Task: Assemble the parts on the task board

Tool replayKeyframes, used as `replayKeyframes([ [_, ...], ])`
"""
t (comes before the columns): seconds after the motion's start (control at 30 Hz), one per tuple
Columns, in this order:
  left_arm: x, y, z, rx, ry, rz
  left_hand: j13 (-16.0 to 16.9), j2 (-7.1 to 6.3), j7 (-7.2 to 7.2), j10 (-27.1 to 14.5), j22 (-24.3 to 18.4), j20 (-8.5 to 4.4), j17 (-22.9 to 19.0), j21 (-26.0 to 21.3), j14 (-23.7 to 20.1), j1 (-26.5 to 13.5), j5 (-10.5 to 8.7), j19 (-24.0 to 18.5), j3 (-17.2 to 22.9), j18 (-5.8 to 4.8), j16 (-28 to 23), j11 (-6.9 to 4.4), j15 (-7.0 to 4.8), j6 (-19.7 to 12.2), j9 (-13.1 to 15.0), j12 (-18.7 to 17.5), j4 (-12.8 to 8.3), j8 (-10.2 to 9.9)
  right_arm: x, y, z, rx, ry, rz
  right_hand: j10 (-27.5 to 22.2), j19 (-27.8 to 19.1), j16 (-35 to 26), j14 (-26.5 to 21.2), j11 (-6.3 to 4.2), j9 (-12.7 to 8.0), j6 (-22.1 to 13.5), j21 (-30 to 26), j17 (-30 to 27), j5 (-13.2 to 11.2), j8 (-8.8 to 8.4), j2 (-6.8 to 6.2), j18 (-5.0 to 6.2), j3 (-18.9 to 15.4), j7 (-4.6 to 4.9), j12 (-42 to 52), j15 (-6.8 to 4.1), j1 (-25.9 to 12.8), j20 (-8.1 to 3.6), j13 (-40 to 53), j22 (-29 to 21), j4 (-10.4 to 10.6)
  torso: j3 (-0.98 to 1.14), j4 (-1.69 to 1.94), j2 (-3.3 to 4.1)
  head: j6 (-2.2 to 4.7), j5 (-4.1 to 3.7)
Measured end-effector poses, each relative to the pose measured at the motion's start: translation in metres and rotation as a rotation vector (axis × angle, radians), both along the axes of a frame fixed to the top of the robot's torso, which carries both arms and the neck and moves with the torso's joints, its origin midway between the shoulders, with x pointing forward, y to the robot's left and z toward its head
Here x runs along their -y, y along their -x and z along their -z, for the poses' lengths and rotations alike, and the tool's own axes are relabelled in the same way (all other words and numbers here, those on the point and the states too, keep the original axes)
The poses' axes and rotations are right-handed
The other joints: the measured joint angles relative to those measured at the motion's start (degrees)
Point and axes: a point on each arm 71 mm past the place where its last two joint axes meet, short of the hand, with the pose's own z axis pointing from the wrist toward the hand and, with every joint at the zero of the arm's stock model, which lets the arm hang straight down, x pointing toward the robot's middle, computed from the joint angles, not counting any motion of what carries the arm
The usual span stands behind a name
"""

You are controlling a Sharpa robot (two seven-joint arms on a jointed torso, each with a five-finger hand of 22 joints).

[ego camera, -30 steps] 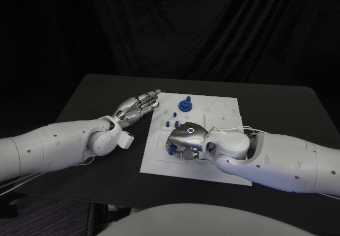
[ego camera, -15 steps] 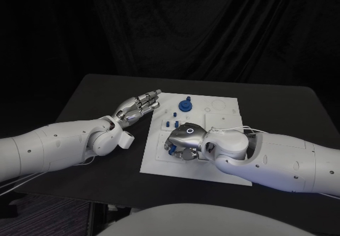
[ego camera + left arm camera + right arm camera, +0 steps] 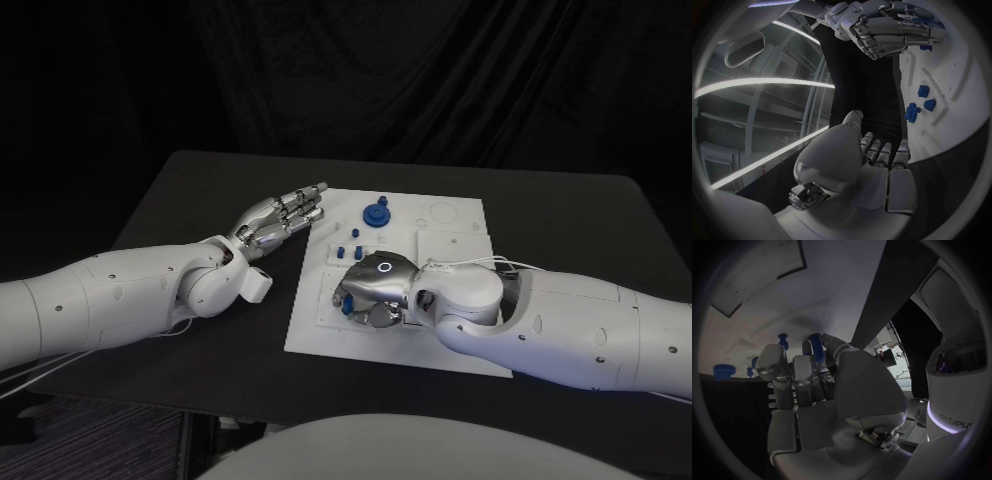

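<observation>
The white task board (image 3: pixel 433 255) lies in the middle of the black table. My right hand (image 3: pixel 378 290) is curled over the board's near left part. In the right wrist view its fingers (image 3: pixel 795 372) and thumb pinch a small blue peg (image 3: pixel 816 347) held just above the board (image 3: pixel 767 285). My left hand (image 3: pixel 283 215) lies open beside the board's left edge, fingers stretched out and holding nothing. A round blue part (image 3: pixel 375 214) stands near the board's far edge, with small blue pegs (image 3: pixel 346 250) between it and my right hand. The left wrist view shows the same blue parts (image 3: pixel 912 111).
Bare black table (image 3: pixel 577 220) stretches to the right of the board and beyond its far edge. My right forearm (image 3: pixel 577 320) lies across the board's near right corner. My left forearm (image 3: pixel 116 295) covers the table's near left side.
My right hand has shifted very slightly to the left over the board. The left hand has not moved.
</observation>
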Motion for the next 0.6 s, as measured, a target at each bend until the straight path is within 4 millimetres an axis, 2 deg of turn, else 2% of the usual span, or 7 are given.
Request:
replayKeyframes([
  [0.1,0.000,0.000,0.000,0.000,0.000,0.000,0.00,0.00,0.00,0.00,0.00,0.00,0.00,0.00,0.00,0.00,0.00,0.00,0.00,0.00,0.00,0.00,0.00,0.00,0.00,0.00,0.00,0.00,0.000,0.000,0.000,0.000,-0.001,-0.001,0.00,0.00,0.00,-0.03,0.00,-0.21,-0.30,0.00,0.05,-0.63,0.00,-0.23,0.00,-0.16,-0.30,0.38,0.03,-0.24,0.00,0.16,0.00,0.47,0.00,0.00,0.01,0.00,0.03],
  [0.23,0.000,0.000,0.000,-0.001,0.000,0.001,0.00,0.00,0.00,0.00,0.00,0.00,0.00,0.00,0.00,0.00,0.00,0.00,0.00,0.00,0.00,0.00,0.00,0.00,-0.01,0.00,0.00,0.00,0.000,0.001,-0.001,0.001,-0.006,-0.003,0.00,0.00,0.00,-0.03,0.00,-0.32,-0.51,0.28,0.46,-0.65,0.00,-0.38,0.00,-0.16,-0.10,0.38,0.03,-0.38,0.00,0.29,0.00,0.47,0.01,0.00,0.02,0.00,0.13],
  [0.33,0.000,0.000,0.000,-0.001,0.000,0.001,0.00,0.00,0.00,0.00,0.00,0.00,0.00,0.00,0.00,0.00,0.00,0.00,0.00,0.00,0.00,0.00,0.00,0.00,-0.01,0.00,0.00,0.00,0.001,0.000,-0.001,0.006,-0.017,0.000,-1.57,0.00,0.00,-0.03,0.11,-0.69,-1.16,0.30,0.47,-0.93,0.00,-0.38,0.00,-0.41,-0.32,0.38,0.03,-0.38,0.00,0.40,0.00,0.72,0.02,-0.03,0.02,0.00,0.18],
  [0.4,0.000,0.000,0.000,-0.001,0.001,0.001,0.00,0.00,0.00,0.00,-0.01,0.00,0.01,0.00,0.00,0.00,0.00,0.00,0.00,0.00,0.00,0.00,0.00,0.00,-0.01,0.00,0.00,0.00,0.003,0.000,-0.002,0.010,-0.026,0.004,-3.31,-0.20,0.00,-0.03,0.40,-1.26,-2.96,0.30,0.43,-1.39,-0.33,-0.68,-0.01,-0.83,-0.72,0.38,0.03,-0.69,0.20,0.46,0.00,1.14,0.02,-0.03,0.01,0.00,0.20],
  [0.5,0.000,0.000,0.000,-0.001,0.000,0.001,0.00,0.00,0.00,0.00,-0.01,0.00,0.01,0.00,0.00,0.00,0.00,0.00,0.00,0.00,0.00,0.00,0.00,0.00,-0.01,0.00,0.00,0.00,0.007,-0.001,-0.003,0.017,-0.041,0.011,-6.80,-0.52,0.00,-0.61,1.04,-2.44,-5.70,-0.51,0.08,-2.88,-0.33,-0.98,-0.01,-2.38,-1.24,0.38,0.62,-0.98,0.52,0.67,0.00,1.58,0.02,-0.03,-0.01,0.00,0.22],
  [0.53,0.000,0.000,0.000,-0.001,0.000,0.000,0.00,0.00,0.00,0.00,-0.01,0.00,0.01,0.00,0.00,0.00,0.00,0.00,0.00,0.00,0.00,0.00,0.00,0.00,-0.01,0.00,0.00,0.00,0.010,-0.001,-0.004,0.023,-0.052,0.016,-9.73,-0.84,0.00,-0.70,1.35,-3.59,-8.72,-1.08,-0.15,-4.07,-0.33,-1.28,0.00,-3.59,-1.94,0.13,0.70,-1.29,0.84,0.54,0.00,2.18,0.02,-0.03,-0.03,0.00,0.23],
  [0.6,-0.001,0.000,0.000,-0.001,0.000,0.000,0.02,0.00,0.00,0.00,-0.01,0.00,0.01,0.00,0.00,0.00,0.00,0.00,0.09,0.00,0.00,0.00,0.00,0.00,-0.01,0.22,-0.09,0.00,0.013,-0.001,-0.006,0.029,-0.068,0.022,-13.89,-1.22,0.00,-1.16,1.87,-5.53,-13.51,-2.07,-0.60,-5.30,-0.33,-1.51,0.00,-5.78,-2.65,-0.29,1.17,-1.51,1.23,0.06,0.00,3.86,0.01,-0.03,-0.06,0.00,0.25],
])
